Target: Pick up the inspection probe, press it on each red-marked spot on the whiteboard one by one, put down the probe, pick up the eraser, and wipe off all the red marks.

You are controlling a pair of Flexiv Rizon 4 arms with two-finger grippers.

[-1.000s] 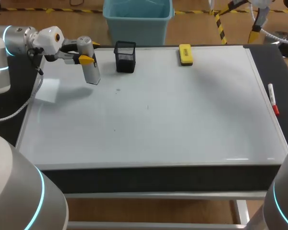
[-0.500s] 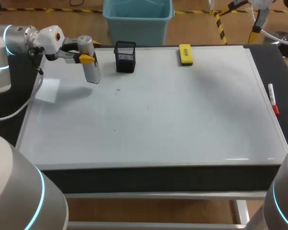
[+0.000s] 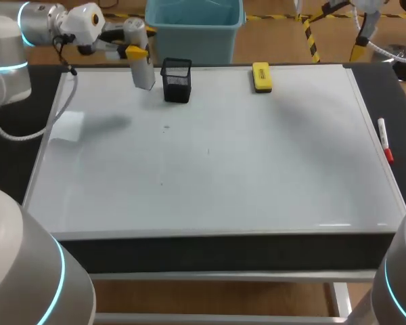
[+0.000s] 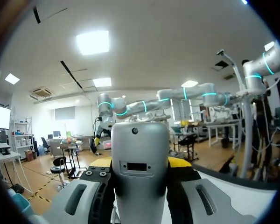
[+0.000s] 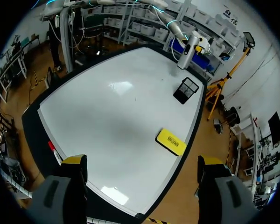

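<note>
The inspection probe (image 3: 141, 59), a grey cylinder, hangs tilted above the whiteboard's (image 3: 257, 156) back left corner, just left of the black mesh holder (image 3: 176, 80). My left gripper (image 3: 131, 49) is shut on it; in the left wrist view the probe (image 4: 139, 182) fills the gap between the yellow tips of that gripper (image 4: 139, 162). The yellow eraser (image 3: 261, 76) lies at the board's back edge. My right gripper (image 5: 142, 163) stands open high over the board (image 5: 116, 116), with the eraser (image 5: 171, 142) far below it. I see no red marks, only faint dark specks.
A marker with a red cap (image 3: 385, 140) lies on the black strip along the board's right edge, also seen as the marker (image 5: 53, 149) from the right wrist. The mesh holder (image 5: 185, 90) stands close beside the held probe.
My left arm has lifted the probe and carried it toward the back and to the right, closer to the mesh holder. The right arm has not moved.
</note>
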